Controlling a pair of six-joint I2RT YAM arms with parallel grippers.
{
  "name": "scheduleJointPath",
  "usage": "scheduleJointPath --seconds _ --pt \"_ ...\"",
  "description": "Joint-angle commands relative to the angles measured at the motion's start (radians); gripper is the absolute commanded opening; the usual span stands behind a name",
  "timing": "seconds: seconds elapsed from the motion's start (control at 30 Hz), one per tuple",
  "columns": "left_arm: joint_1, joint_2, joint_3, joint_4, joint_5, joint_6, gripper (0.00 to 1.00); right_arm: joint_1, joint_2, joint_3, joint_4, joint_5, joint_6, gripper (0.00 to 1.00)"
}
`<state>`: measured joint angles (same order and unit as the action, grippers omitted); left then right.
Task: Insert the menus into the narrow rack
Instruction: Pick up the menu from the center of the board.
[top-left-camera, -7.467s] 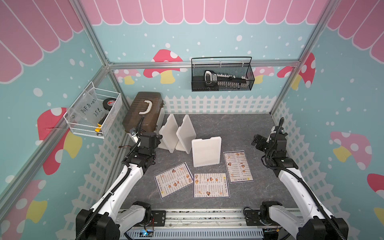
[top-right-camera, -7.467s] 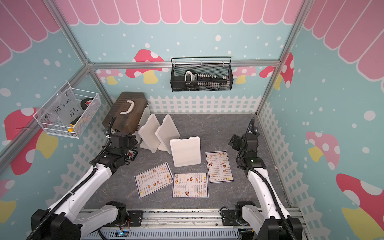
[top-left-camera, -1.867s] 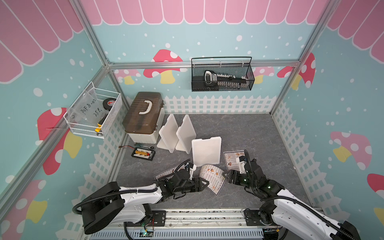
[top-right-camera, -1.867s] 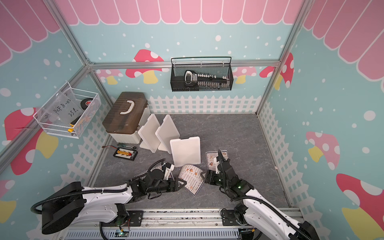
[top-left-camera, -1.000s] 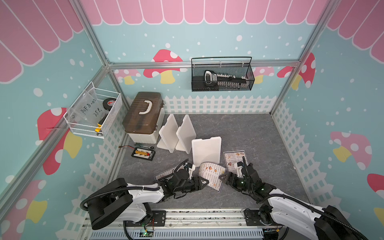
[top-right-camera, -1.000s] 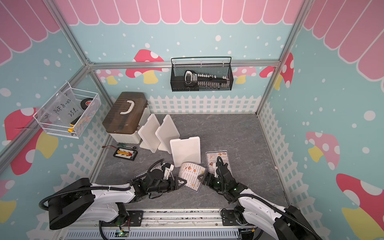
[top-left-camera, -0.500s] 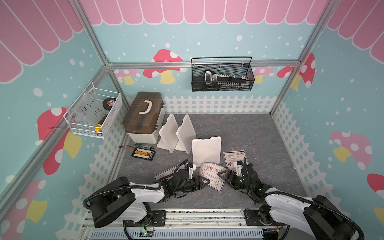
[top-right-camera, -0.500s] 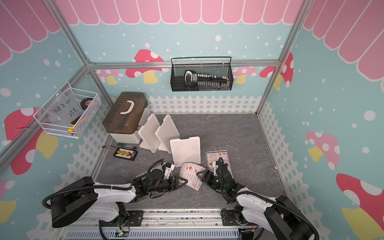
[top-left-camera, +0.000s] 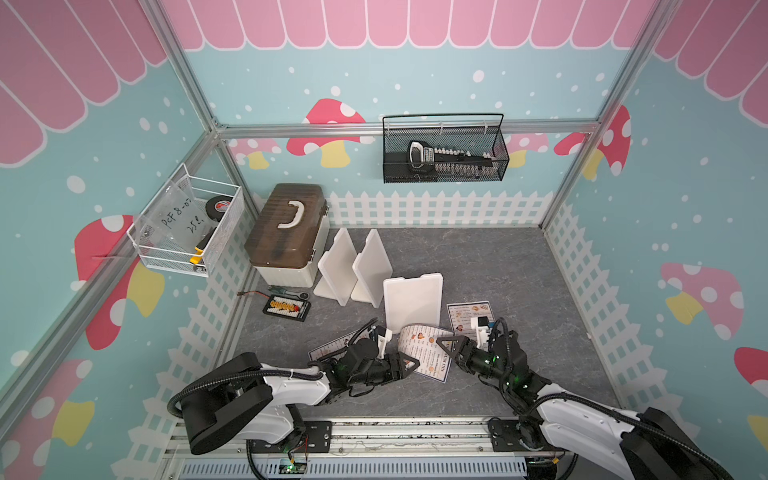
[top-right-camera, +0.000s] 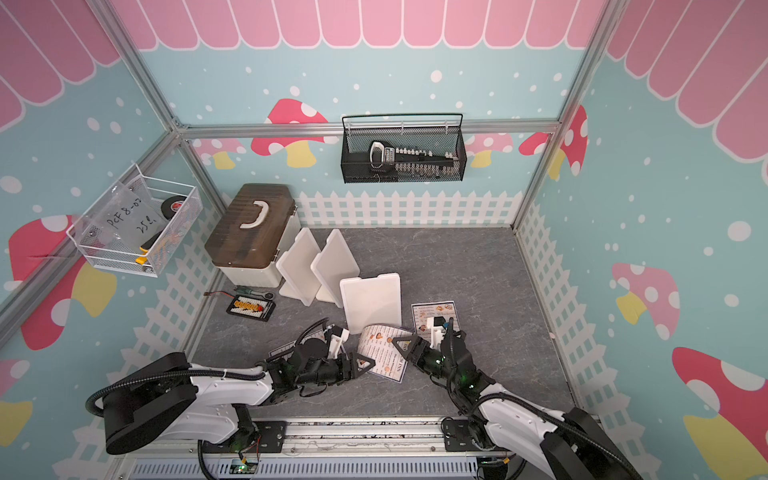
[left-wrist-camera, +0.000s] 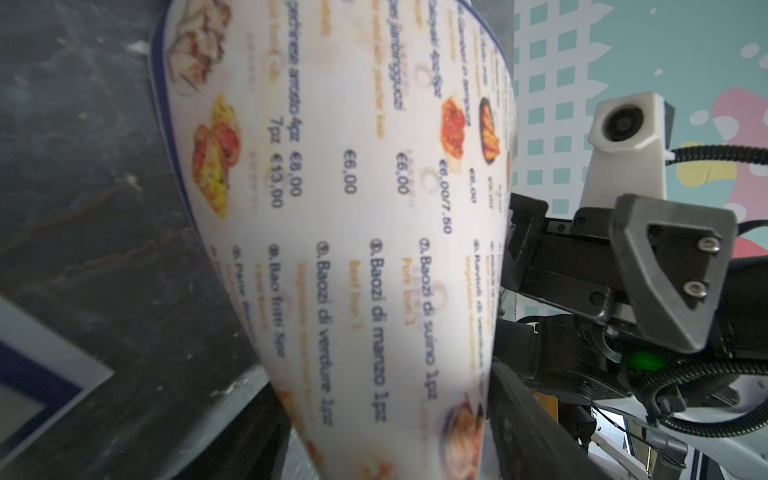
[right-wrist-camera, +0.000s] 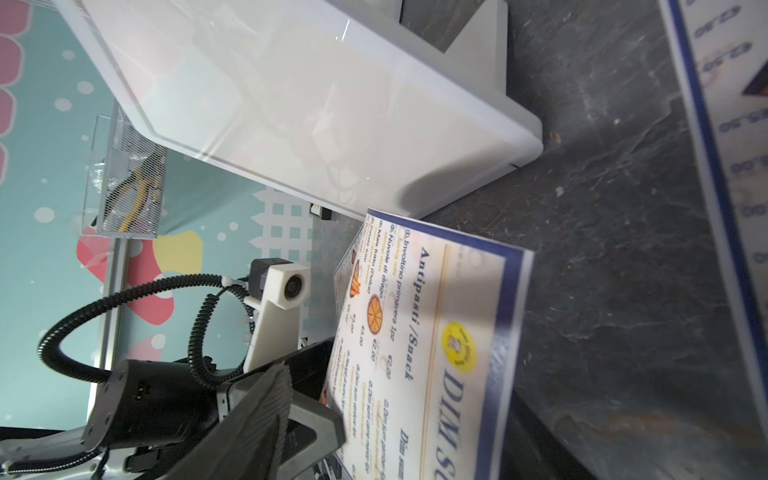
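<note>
On the bench (top-left-camera: 519, 266), the white rack (top-left-camera: 412, 300) stands just far of the raised, bowed menu (top-left-camera: 426, 347), whose long axis runs left-right. Your right tool (top-left-camera: 451, 348) straddles its right edge, jaws apart. Your left tool (top-left-camera: 409, 365) is at its left edge; I cannot tell its grip.

The middle menu (top-left-camera: 424, 351) stands before the rack (top-left-camera: 411, 301), between left hand (top-left-camera: 405, 364) and right hand (top-left-camera: 449, 353).

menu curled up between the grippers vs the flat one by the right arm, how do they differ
The curled menu is bowed up off the floor; the flat menu lies flat on it. The curled menu is turned diagonally; the flat menu lies nearly straight. Both are white, blue-bordered, with food photos.
</note>
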<state>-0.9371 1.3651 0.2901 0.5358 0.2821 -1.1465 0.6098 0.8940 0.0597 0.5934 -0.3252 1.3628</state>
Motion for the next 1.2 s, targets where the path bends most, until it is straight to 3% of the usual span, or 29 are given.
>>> scheduleJointPath --seconds 0.0,0.93,1.03,1.17 --pt "0.005 0.013 -0.008 0.01 -0.003 -0.015 0.72 0.005 -0.086 -0.012 -0.102 0.043 0.009 0.64" --pt "0.007 0.024 0.013 -0.011 0.015 -0.002 0.76 0.004 -0.139 0.021 -0.194 0.046 -0.059 0.07" --pt "0.009 -0.035 0.02 -0.09 -0.002 0.024 0.83 0.004 -0.197 0.055 -0.303 0.056 -0.113 0.0" --pt "0.01 -0.222 0.089 -0.423 -0.093 0.123 0.93 0.003 -0.287 0.139 -0.534 0.076 -0.233 0.0"
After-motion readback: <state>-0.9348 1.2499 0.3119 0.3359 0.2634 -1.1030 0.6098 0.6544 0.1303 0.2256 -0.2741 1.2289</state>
